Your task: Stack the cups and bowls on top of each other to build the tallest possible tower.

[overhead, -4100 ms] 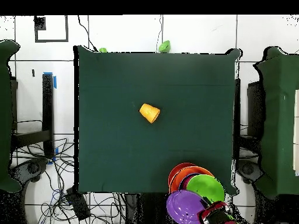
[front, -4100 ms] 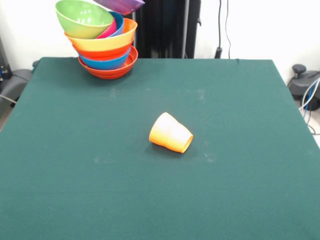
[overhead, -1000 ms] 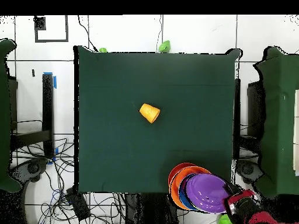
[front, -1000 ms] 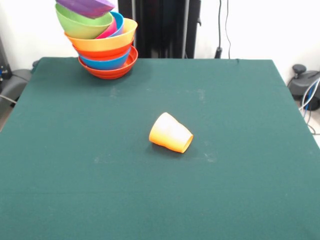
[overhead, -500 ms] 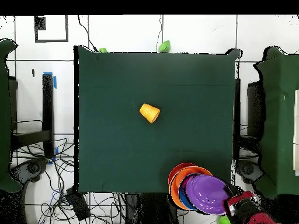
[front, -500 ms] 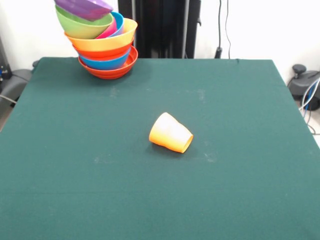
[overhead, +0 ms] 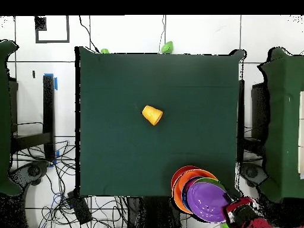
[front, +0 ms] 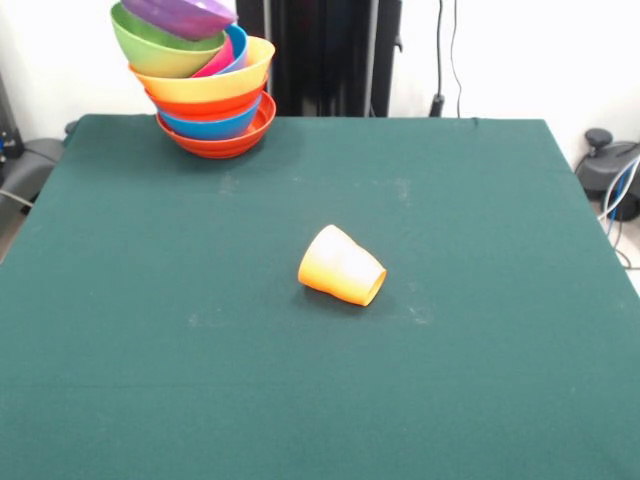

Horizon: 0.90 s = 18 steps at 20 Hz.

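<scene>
Since the frame half a second earlier, the large glossy purple plastic bowl (front: 183, 16) had slid a little across the top of the pile at about the same height over the green plastic bowl (front: 160, 48) beneath it, and in the overhead view a sliver of that green rim now showed beside the purple. The tower of nested plastic bowls (overhead: 199, 193) stood at one corner of the dark green cloth-covered bench (front: 320, 380), close to the edge. From the bottom up it ran: a red-orange bowl (front: 222, 144) at the base, a blue bowl (front: 212, 127), another red-orange bowl (front: 205, 104), and a wide orange bowl (front: 205, 82); inside that sat a small magenta bowl (front: 217, 58) and a second blue bowl (front: 237, 46), with the tilted green bowl and the purple bowl on top, leaning to one side. The robot's red and black gripper (overhead: 240, 212) appeared only in the overhead view, just beside the purple bowl's rim and off the bench corner; it was closed. The small orange plastic tumbler (front: 341, 266) lay on its side near the middle of the bench, well apart from the tower.
</scene>
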### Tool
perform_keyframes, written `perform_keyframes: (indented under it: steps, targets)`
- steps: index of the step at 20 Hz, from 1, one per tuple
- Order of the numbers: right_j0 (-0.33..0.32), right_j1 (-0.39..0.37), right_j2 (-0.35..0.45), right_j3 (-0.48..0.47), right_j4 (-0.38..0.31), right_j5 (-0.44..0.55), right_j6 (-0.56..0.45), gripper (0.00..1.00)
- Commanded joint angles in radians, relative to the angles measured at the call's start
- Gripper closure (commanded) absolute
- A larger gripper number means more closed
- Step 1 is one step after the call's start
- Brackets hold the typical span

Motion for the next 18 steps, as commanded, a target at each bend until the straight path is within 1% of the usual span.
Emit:
perform_keyframes:
  steps: [1, 8, 9, 14, 18]
  targets:
    - [0.082, -0.004, -0.04, 0.094, -0.058, -0.013, -0.097, 1.0]
    - [0.095, -0.011, -0.051, 0.105, -0.076, -0.056, -0.06, 1.0]
    - [0.095, -0.012, -0.054, 0.103, -0.081, -0.065, -0.063, 0.0]
    - [0.101, -0.03, -0.055, 0.102, -0.097, -0.073, -0.064, 0.0]
    - [0.1, -0.013, -0.072, 0.095, -0.101, -0.08, -0.073, 0.0]
